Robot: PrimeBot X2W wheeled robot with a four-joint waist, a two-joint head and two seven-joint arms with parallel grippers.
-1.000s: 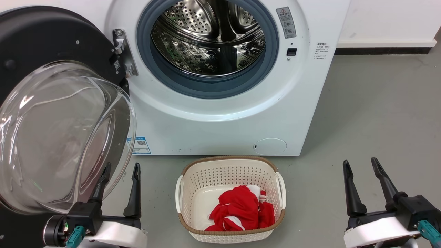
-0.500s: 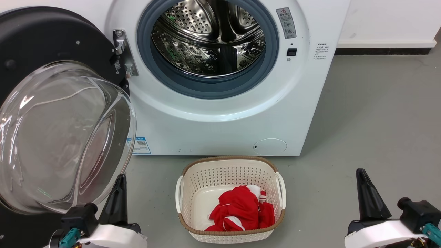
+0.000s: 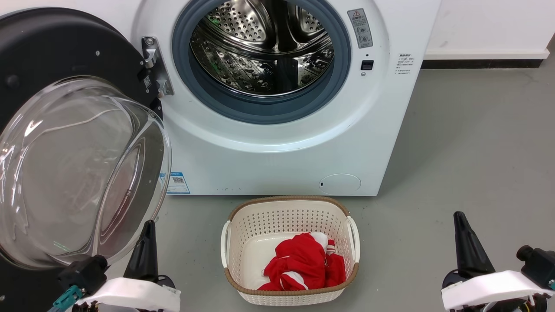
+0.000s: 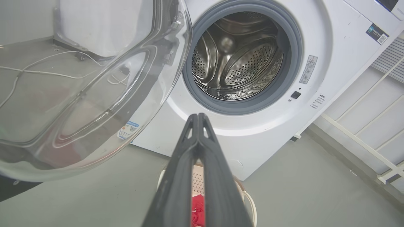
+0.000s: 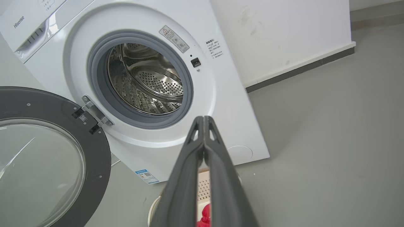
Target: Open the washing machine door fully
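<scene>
Two pairs of dark fingers sit low in our head view, one at each bottom corner, and both are empty.

Farthest left we see the washing machine door (image 3: pixel 82 160). It is swung wide out from the white washing machine (image 3: pixel 277 164), with its inner face turned toward us. It is a black disc with a clear glass bowl (image 4: pixel 79 94) bulging from its centre. Below the bowl's lower right edge rise our left fingers (image 3: pixel 145 251). In the left wrist view they are pressed together at the tips, hold nothing, and stand clear of the glass.

Next comes the metal hinge (image 3: pixel 154 65), which joins the door's right edge to the machine front, just left of the opening. The opening itself is uncovered. A grey-blue rubber ring (image 3: pixel 260 113) surrounds the perforated steel drum (image 3: pixel 260 47), and we can look straight into it.

On the grey floor (image 3: pixel 455 143) in front of the machine stands a pale perforated basket (image 3: pixel 288 200) with a brown rim. A crumpled red garment (image 3: pixel 303 264) with white trim lies inside it.

Right of the basket and well apart from it, our right fingers (image 3: pixel 470 253) point upward. The right wrist view shows them closed against each other with nothing between them. Beyond them the floor runs back to a white wall (image 3: pixel 490 26) with a dark skirting strip.
</scene>
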